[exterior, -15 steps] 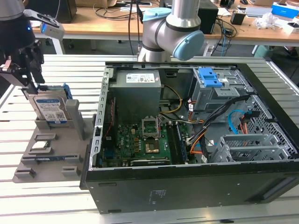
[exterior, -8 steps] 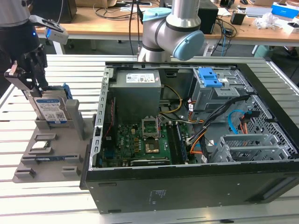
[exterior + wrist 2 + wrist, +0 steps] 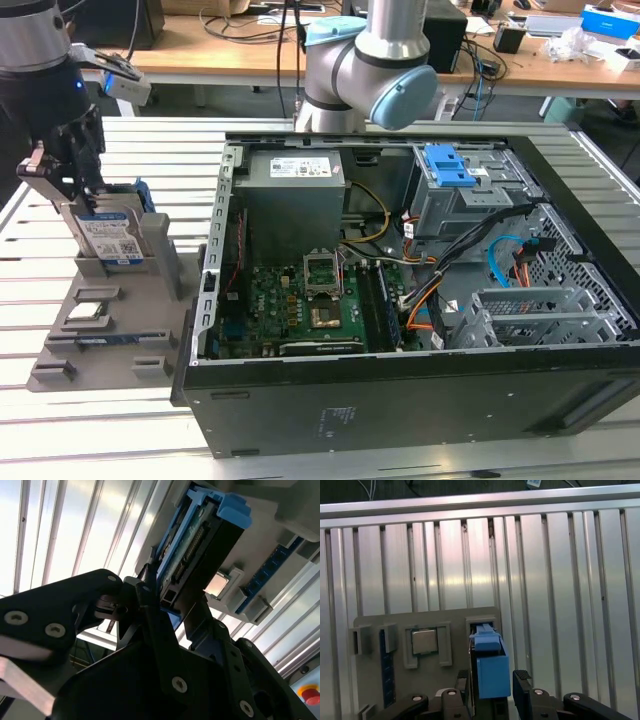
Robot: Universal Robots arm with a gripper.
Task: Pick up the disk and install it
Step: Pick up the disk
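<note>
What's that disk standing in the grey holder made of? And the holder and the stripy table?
The disk looks like silver metal with a paper-like label; its blue frame looks like smooth plastic. The grey holder seems matte plastic, with no shine. The table looks like metal, ribbed and glinting.
</note>
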